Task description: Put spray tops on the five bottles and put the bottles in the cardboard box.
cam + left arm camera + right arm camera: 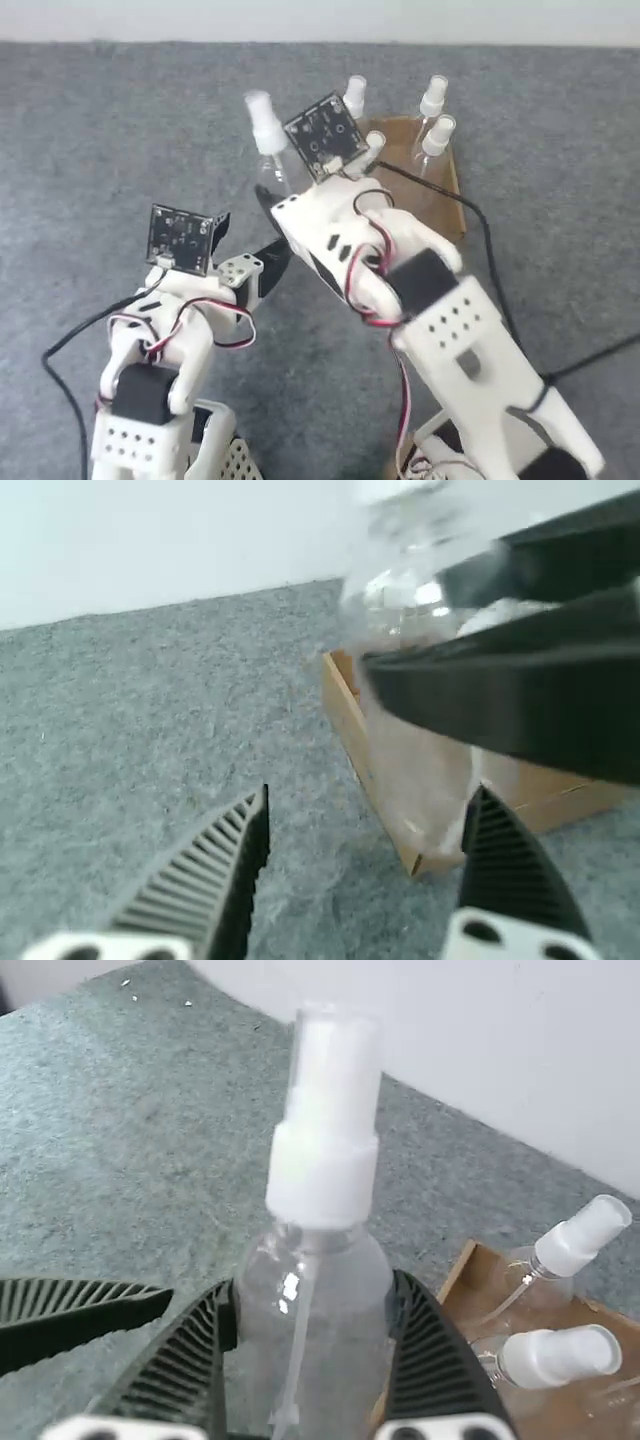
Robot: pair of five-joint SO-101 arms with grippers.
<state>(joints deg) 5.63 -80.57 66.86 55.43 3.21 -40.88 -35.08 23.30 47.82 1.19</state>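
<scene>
Nope, nothing readable here, no text, numbers or labels. The bottle (310, 1310) is plain clear plastic, the box (345, 715) is plain brown card, and any markings on the camera boards (322, 135) are too small to make out.

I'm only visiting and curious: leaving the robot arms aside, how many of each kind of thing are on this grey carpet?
Spray bottles: 5, four standing in the cardboard box, plus the held bottle in the right tool
Cardboard box: 1
Total: 6
</scene>
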